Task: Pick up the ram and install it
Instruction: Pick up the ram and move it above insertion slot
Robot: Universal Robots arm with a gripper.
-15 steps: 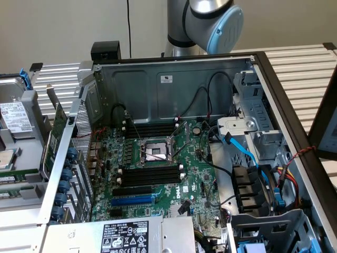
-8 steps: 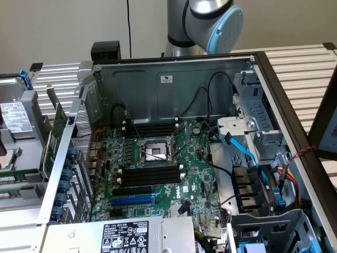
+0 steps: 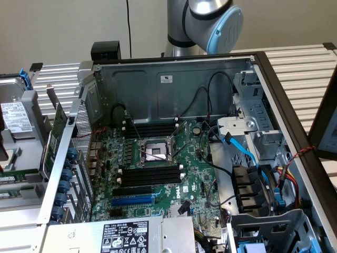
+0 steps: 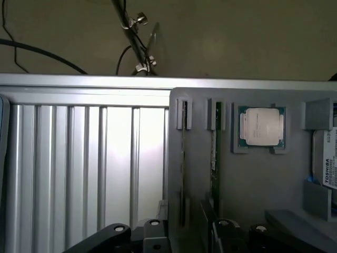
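Note:
Two ram sticks stand on edge in slots of a grey holder tray [image 4: 253, 184] in the wrist view, one [image 4: 182, 158] beside the other [image 4: 214, 150], each a thin green strip seen edge-on. My gripper [image 4: 184, 229] hangs over the near end of the first stick, open, with its black knuckles [image 4: 152, 225] spread to either side and nothing between them. In the exterior view the motherboard [image 3: 174, 184] lies in the open case, with long black empty memory slots [image 3: 150, 174] in front of the processor socket [image 3: 155, 152] and more behind it [image 3: 150, 128].
A loose processor [image 4: 261, 126] and a hard drive [image 4: 327, 163] sit in the same tray. A ribbed metal table [image 4: 84, 168] borders the tray. The case walls [image 3: 174, 84], blue cables [image 3: 242, 150] and a green card with bracket [image 3: 55, 137] crowd the motherboard. The arm [image 3: 210, 21] rises behind the case.

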